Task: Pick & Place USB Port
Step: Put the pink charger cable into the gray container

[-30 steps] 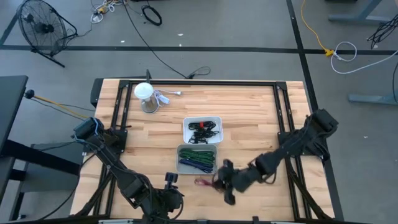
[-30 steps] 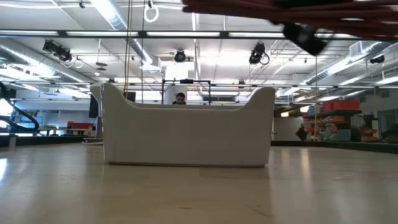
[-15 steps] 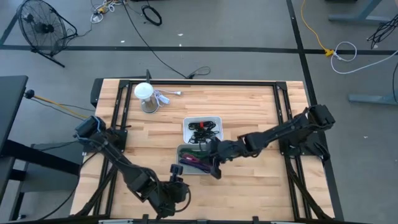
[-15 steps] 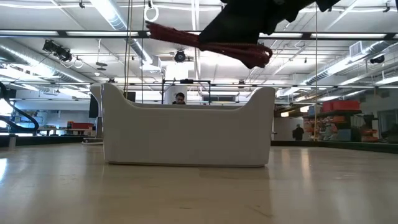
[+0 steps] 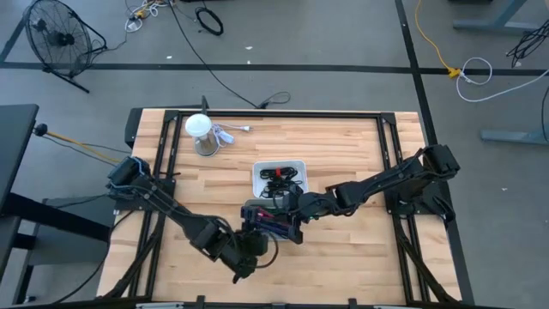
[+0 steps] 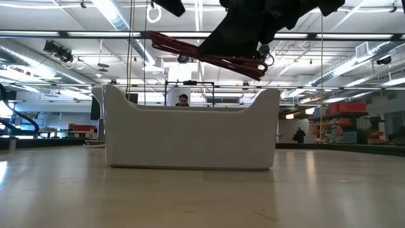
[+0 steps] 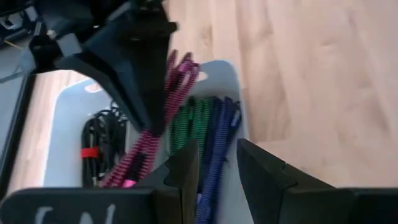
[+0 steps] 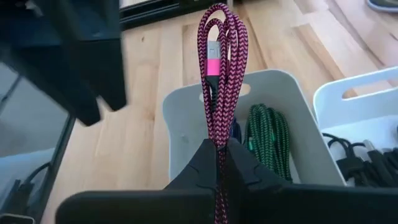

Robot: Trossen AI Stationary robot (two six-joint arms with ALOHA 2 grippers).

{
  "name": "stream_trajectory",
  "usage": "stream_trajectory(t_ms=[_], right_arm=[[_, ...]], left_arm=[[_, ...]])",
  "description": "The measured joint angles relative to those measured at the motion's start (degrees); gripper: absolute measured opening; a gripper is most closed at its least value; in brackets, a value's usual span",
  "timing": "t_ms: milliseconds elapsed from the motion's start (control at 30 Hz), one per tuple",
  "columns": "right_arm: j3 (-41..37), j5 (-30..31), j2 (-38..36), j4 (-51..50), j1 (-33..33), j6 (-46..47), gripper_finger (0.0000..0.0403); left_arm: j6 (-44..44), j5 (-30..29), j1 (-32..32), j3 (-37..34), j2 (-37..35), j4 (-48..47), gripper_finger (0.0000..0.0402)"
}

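Dangling looped, braided pink USB cable (image 8: 217,74)

You see a pink and black braided cable (image 8: 219,68) folded into a long bundle of loops. It hangs in the air over the near gray bin (image 8: 298,99), pinched near its middle. The bin already holds a green cable (image 8: 268,134) and a blue cable (image 7: 219,149). The far white bin (image 5: 279,167) holds black cables (image 5: 280,182).
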Motion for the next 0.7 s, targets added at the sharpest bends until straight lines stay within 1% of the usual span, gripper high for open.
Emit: stream_trajectory(t_ms=[133, 500, 700], right_arm=[[0.00, 1.03, 0.63, 0.15, 0.00, -0.73, 0.0001], [-0.04, 1.13, 2.12, -2.02, -0.48, -2.39, 0.0004], [-3.05, 1.14, 2.14, -0.20, -0.48, -2.11, 0.0005]], left_arm=[[1.13, 0.01, 2.38, 0.00, -0.02, -0.02, 0.0115], [2.71, 0.01, 8.03, 0.00, -0.02, -0.58, 0.0115], [2.67, 0.46, 9.33, 0.00, -0.02, -0.98, 0.0115]])
